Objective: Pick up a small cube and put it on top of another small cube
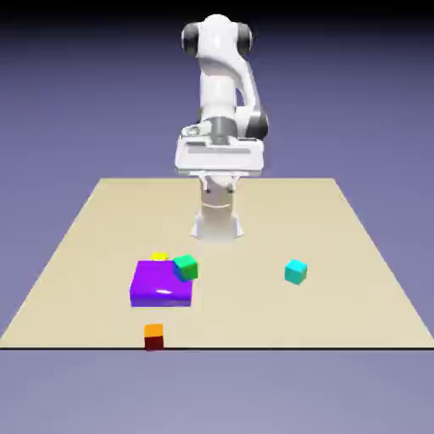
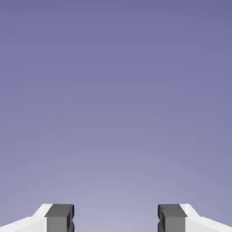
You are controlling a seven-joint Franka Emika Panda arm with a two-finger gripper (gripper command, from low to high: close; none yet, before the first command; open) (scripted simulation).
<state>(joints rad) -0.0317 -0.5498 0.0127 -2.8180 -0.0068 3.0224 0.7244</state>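
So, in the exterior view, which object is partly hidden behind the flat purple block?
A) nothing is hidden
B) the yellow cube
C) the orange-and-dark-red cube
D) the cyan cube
B: only the top of the yellow cube shows above the far edge of the purple block, next to the green cube, while the cyan cube and the orange-and-dark-red cube stand in full view.
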